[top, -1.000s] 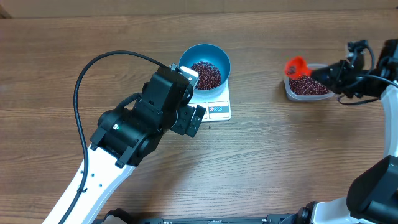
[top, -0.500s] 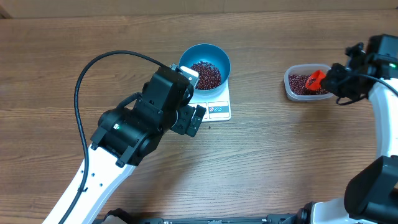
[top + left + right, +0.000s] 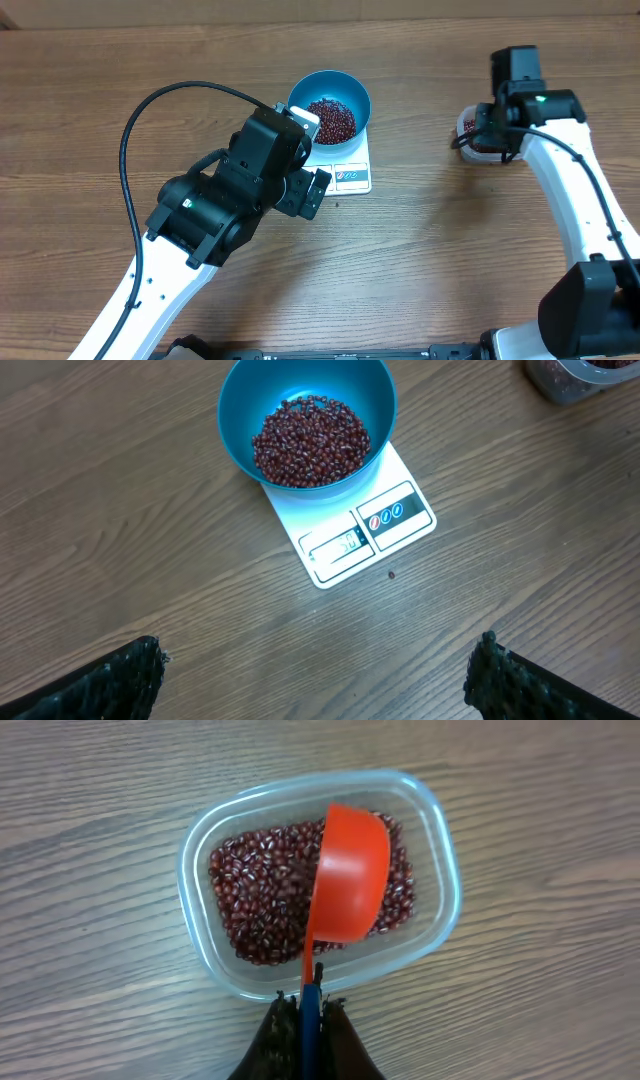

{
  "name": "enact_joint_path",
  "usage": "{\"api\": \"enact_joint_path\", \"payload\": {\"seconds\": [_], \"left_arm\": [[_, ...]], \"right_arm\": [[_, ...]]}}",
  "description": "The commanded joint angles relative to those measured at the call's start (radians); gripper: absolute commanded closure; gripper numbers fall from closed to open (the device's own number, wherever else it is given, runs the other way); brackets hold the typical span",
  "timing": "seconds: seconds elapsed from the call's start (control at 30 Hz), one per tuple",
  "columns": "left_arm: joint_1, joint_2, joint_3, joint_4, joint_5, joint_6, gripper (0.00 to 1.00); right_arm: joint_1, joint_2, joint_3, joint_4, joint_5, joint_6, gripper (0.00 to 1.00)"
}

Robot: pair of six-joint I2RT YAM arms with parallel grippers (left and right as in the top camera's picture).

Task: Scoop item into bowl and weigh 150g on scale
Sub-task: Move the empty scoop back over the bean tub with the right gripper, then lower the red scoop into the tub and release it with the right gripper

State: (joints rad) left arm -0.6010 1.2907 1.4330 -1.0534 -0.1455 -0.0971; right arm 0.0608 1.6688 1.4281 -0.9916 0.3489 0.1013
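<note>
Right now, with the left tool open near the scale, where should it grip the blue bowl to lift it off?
I'd take the rim from straight above, straddling the wall. The bowl looks too wide and smooth to span, and the beans sit low in the middle, leaving the upper wall bare.

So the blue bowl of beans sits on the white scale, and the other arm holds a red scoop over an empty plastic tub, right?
Not empty: the right wrist view shows the tub holding beans beneath the scoop. The rest is right.
</note>
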Motion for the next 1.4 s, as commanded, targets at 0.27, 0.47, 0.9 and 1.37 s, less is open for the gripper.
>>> {"api": "enact_joint_path", "payload": {"seconds": [0.27,0.47,0.9,1.37], "left_arm": [[0.007,0.005,0.004,0.003,0.008,0.015,0.01],[0.007,0.005,0.004,0.003,0.008,0.015,0.0],[0.007,0.005,0.004,0.003,0.008,0.015,0.0],[0.007,0.005,0.004,0.003,0.008,0.015,0.0]], "right_arm": [[0.018,-0.041,0.026,-0.006,0.096,0.007,0.96],[0.018,-0.041,0.026,-0.009,0.062,0.008,0.96],[-0.122,-0.039,-0.02,-0.006,-0.324,0.348,0.96],[-0.245,-0.039,-0.107,-0.055,-0.44,0.583,0.59]]}}
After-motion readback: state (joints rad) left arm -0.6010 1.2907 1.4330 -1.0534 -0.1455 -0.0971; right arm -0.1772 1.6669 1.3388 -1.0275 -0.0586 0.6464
